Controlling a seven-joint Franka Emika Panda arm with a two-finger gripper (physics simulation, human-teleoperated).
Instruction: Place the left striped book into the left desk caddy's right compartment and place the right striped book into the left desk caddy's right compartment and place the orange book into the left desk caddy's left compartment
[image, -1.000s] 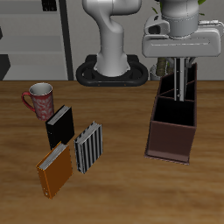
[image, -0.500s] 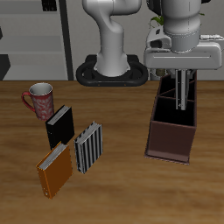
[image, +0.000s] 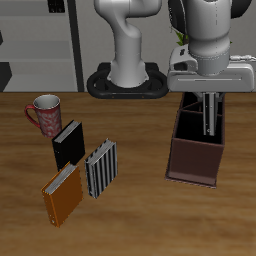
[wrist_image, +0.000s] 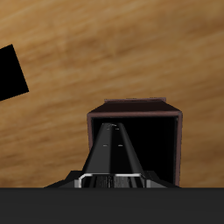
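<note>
Because it is lowering one striped book (image: 208, 112) edge-down into the caddy (image: 195, 160), the tool (image: 208, 98) is gripping that book upright, while the other striped book (image: 100, 168) and orange book (image: 62, 195) are standing upright on the surface (image: 140, 220).

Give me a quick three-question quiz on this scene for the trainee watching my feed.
1. True or false: the orange book already stands inside the desk caddy.
2. What stands on the table between the black book and the desk caddy? A) a plate B) the loose striped book C) a bowl
3. Fill in: the end effector grips the held striped book edge-on, lowered into the ____.

Key: 1 false, it stands upright on the table; 2 B; 3 desk caddy.
</note>
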